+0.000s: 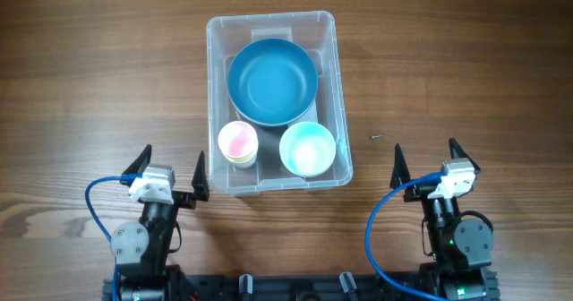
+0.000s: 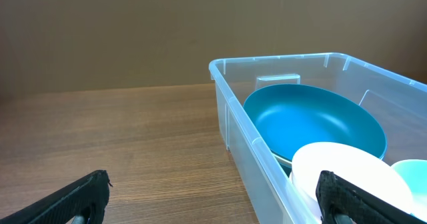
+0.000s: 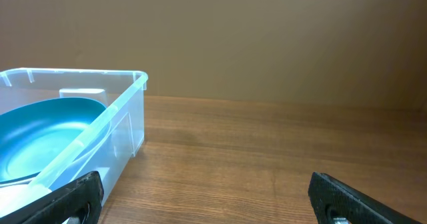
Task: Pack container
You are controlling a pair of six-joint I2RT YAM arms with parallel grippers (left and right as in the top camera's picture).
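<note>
While the container (image 1: 215, 86), holding a large blue bowl (image 1: 272, 81), sat mid-way across the wood-grain table (image 1: 89, 86), the left end effector (image 1: 172, 162) and right end effector (image 1: 424, 153) flanked its near side, both spread wide and empty, before a plain brown wall (image 3: 267, 37).

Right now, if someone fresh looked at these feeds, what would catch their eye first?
The clear container at the middle of the table stands out. It holds a large blue bowl at its far end, with a small pink bowl and a small pale blue bowl side by side at the near end. The left gripper and right gripper sit open and empty on either side of its near corners.
</note>
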